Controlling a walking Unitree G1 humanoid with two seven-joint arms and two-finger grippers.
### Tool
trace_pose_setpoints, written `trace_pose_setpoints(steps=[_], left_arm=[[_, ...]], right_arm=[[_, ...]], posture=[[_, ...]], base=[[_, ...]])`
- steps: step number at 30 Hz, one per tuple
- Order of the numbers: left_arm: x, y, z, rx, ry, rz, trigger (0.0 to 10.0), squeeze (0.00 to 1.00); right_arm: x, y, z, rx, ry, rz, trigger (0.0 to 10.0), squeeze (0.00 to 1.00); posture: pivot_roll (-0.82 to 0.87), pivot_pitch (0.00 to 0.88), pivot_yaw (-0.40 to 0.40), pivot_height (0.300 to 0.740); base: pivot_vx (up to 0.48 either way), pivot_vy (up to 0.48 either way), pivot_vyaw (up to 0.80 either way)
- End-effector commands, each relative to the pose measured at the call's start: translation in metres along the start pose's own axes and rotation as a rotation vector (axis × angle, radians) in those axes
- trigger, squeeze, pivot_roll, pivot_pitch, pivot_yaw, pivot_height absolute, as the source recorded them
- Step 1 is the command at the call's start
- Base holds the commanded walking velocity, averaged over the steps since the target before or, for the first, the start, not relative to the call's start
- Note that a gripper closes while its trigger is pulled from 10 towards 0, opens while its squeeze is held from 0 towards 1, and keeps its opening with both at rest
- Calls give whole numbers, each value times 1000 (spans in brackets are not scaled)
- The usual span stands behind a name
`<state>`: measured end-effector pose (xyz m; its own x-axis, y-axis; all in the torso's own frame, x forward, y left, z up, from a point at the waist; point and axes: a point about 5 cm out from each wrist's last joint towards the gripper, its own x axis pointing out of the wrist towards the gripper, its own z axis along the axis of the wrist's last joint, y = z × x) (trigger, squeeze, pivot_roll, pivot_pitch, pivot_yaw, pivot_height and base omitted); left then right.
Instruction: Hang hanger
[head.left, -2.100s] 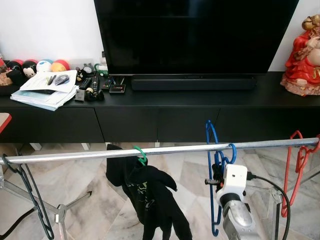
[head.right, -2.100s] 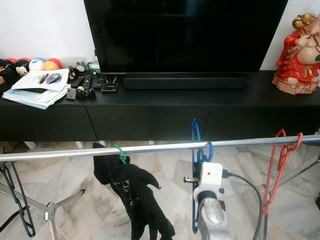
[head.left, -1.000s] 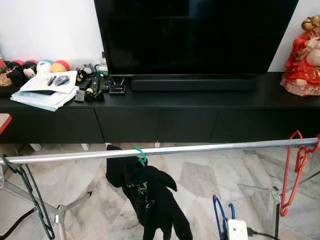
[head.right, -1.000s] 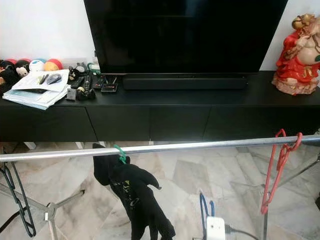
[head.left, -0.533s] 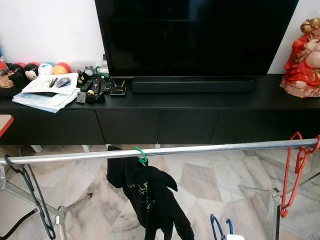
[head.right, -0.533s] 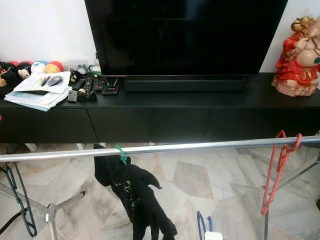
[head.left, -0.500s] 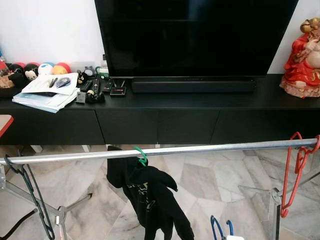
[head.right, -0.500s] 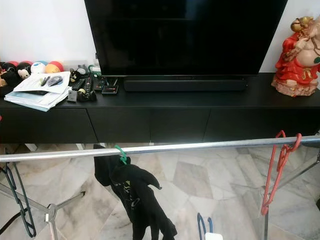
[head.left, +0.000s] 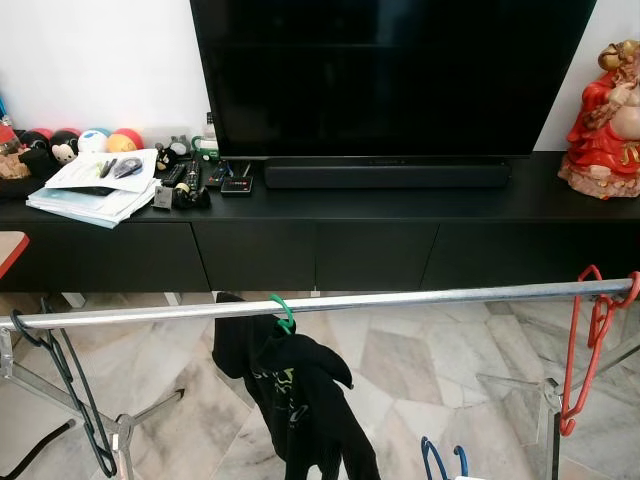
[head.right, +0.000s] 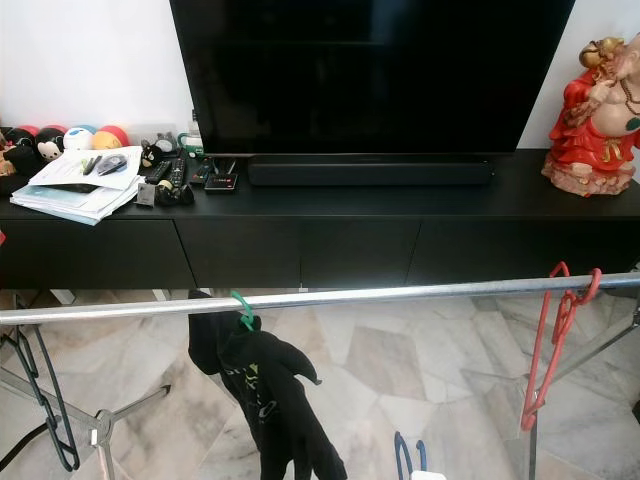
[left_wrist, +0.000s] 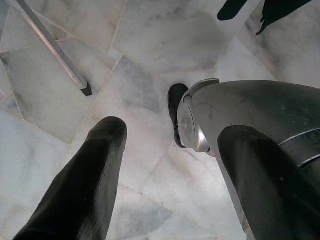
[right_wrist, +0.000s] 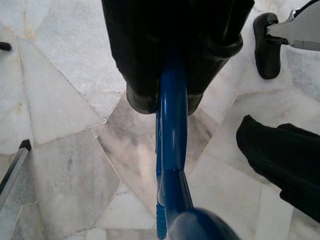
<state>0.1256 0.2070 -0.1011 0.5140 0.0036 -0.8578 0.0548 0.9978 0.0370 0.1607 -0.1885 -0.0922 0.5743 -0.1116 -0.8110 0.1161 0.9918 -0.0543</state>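
A silver clothes rail (head.left: 420, 297) crosses the head views at mid height. On it hang a green hanger (head.left: 284, 311) carrying a black garment (head.left: 300, 400), a red hanger (head.left: 585, 345) at the right end and a dark hanger (head.left: 60, 385) at the left end. The top of a blue hanger (head.left: 440, 460) pokes up at the bottom edge, well below the rail. In the right wrist view my right gripper (right_wrist: 172, 95) is shut on the blue hanger (right_wrist: 172, 150). My left gripper (left_wrist: 172, 131) hangs open over the floor.
Beyond the rail stands a low black TV cabinet (head.left: 320, 250) with a large TV (head.left: 400, 75), a red statue (head.left: 605, 120) and papers and toys (head.left: 95, 180). The rack's metal legs (head.left: 120, 440) stand on marble floor. My own silver foot (left_wrist: 197, 120) is below the left gripper.
The right arm with the blue hanger has dropped from rail height to the bottom edge of the head views. The blue hanger no longer touches the rail. The camera shifted slightly.
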Motion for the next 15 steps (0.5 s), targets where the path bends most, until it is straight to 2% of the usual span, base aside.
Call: trace_pose_setpoints(steps=[1, 15], left_arm=[[0, -2, 0, 18, 7, -19, 10000, 0], [0, -1, 0, 12, 5, -17, 10000, 0]], right_arm=[[-1, 4, -6, 20, 17, 7, 10000, 0], [-2, 4, -8, 11, 22, 7, 10000, 0]], posture=[[145, 20, 16, 740], [144, 27, 14, 740]], base=[[0, 0, 0], [0, 0, 0]])
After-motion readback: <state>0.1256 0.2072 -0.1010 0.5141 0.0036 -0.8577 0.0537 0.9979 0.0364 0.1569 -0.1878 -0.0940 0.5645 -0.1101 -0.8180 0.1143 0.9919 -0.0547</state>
